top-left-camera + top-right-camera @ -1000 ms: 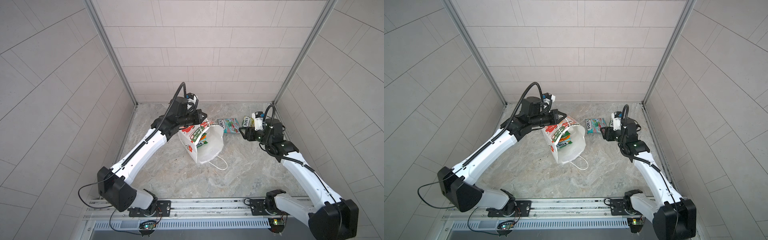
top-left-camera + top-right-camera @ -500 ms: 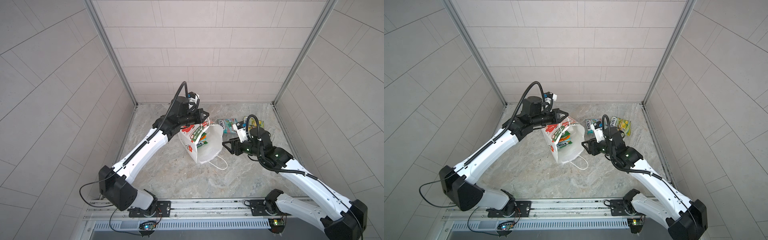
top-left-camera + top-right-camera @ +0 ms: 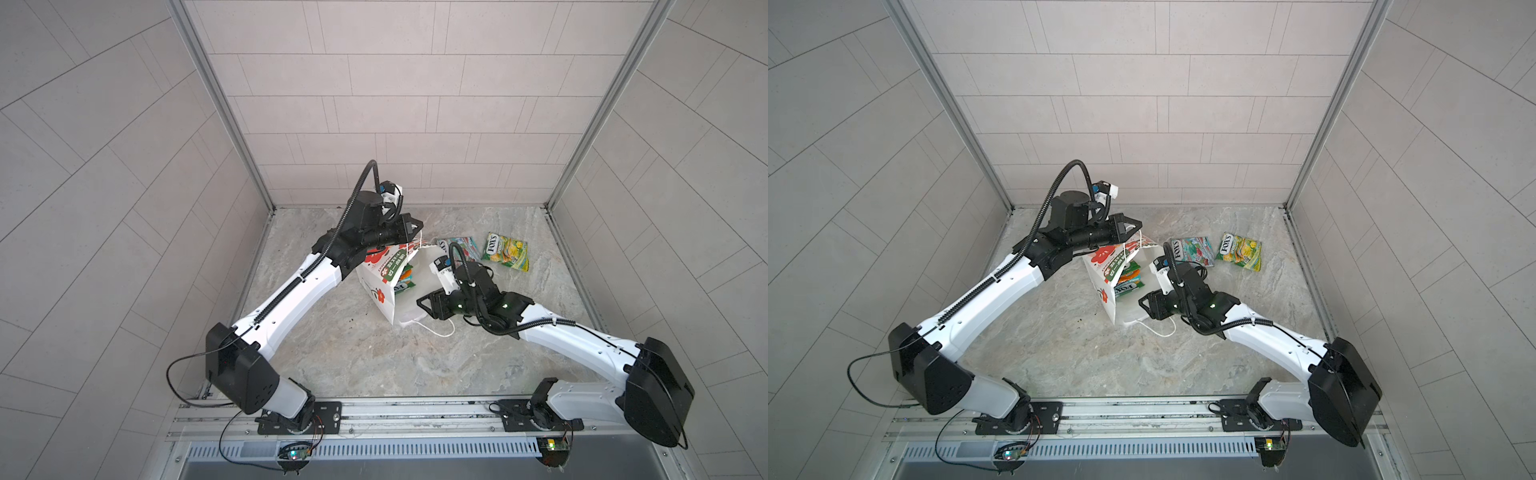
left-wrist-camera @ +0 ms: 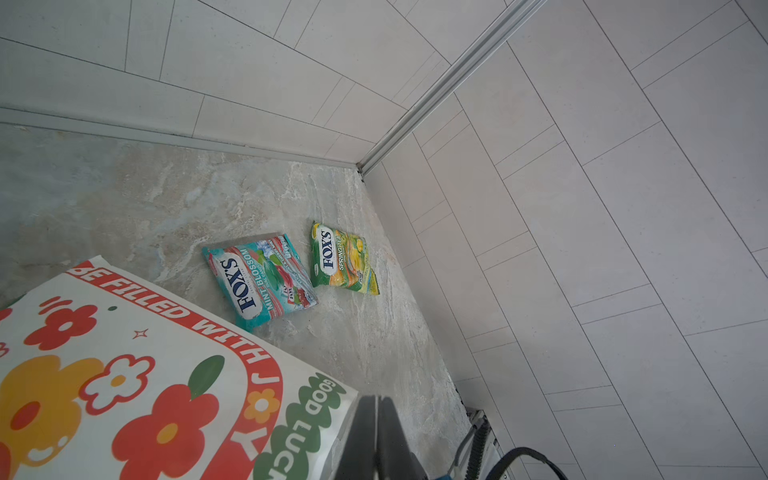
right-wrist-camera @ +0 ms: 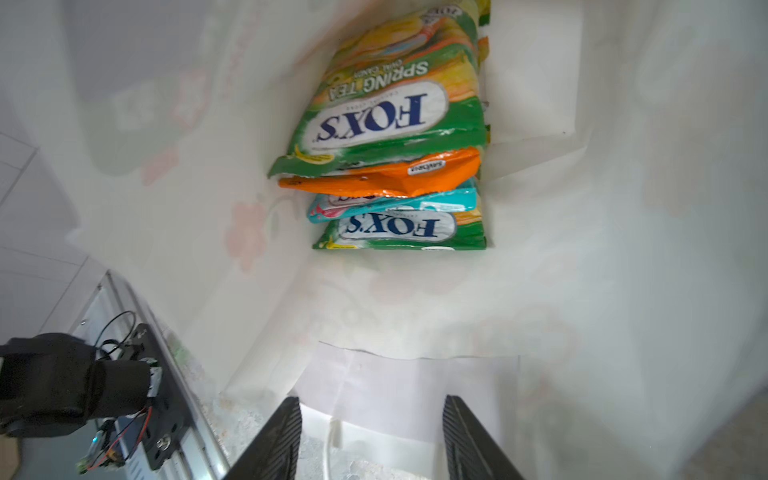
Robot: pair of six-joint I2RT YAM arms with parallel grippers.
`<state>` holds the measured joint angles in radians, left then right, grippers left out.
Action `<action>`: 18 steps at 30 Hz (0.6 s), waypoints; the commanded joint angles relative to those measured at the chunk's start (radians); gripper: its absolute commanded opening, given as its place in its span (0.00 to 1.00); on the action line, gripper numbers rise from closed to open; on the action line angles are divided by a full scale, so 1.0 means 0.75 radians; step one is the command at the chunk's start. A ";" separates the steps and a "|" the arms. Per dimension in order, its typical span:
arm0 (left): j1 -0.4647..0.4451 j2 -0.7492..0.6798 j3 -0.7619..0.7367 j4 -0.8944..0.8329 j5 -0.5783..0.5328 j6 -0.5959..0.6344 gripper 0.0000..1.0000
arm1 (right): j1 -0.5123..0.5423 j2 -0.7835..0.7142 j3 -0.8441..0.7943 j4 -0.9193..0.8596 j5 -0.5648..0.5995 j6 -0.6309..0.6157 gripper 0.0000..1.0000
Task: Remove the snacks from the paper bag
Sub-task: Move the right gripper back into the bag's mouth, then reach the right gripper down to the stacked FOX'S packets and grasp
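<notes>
On the tabletop point(image 3: 353, 353), your left pincer point(image 3: 1136, 227) clamps the flowered white paper bag point(image 3: 1104, 286) open so your empty, parted right pincer point(image 5: 372, 405) can reach the glossy FOX'S packets point(image 5: 395, 124) inside.

Pale grey tiles in long rectangles cover the back wall point(image 3: 407, 104), the left wall point(image 3: 104, 174) and the right wall point(image 3: 685, 187), laid staggered with thin dark joints. A silvery metal post point(image 3: 221, 104) runs up each rear corner. The counter point(image 3: 353, 357) is matt, beige-grey marbled stone with a few dark specks. A metal rail point(image 3: 415, 415) lines its near edge, with a slotted strip point(image 3: 415, 449) below. The light is soft and even.
</notes>
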<state>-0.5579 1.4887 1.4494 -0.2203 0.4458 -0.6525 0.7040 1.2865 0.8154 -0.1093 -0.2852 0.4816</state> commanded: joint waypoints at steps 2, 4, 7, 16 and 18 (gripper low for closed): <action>-0.007 -0.017 0.020 0.059 -0.045 0.001 0.00 | -0.013 0.050 0.045 0.033 0.213 -0.073 0.56; -0.008 -0.022 0.015 0.058 -0.046 0.001 0.00 | -0.039 0.088 0.065 0.026 0.238 -0.100 0.55; -0.009 -0.025 0.011 0.057 -0.045 -0.001 0.00 | -0.094 0.153 0.109 0.007 0.241 -0.116 0.54; -0.015 -0.022 0.008 0.049 -0.033 -0.003 0.00 | -0.184 0.281 0.257 -0.093 0.188 -0.102 0.53; -0.016 -0.025 0.001 0.050 -0.034 0.001 0.00 | -0.183 0.273 0.269 -0.103 0.117 -0.050 0.53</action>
<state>-0.5617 1.4887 1.4490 -0.2146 0.4206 -0.6559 0.5663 1.4979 0.9855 -0.1497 -0.1474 0.4076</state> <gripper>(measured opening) 0.060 0.530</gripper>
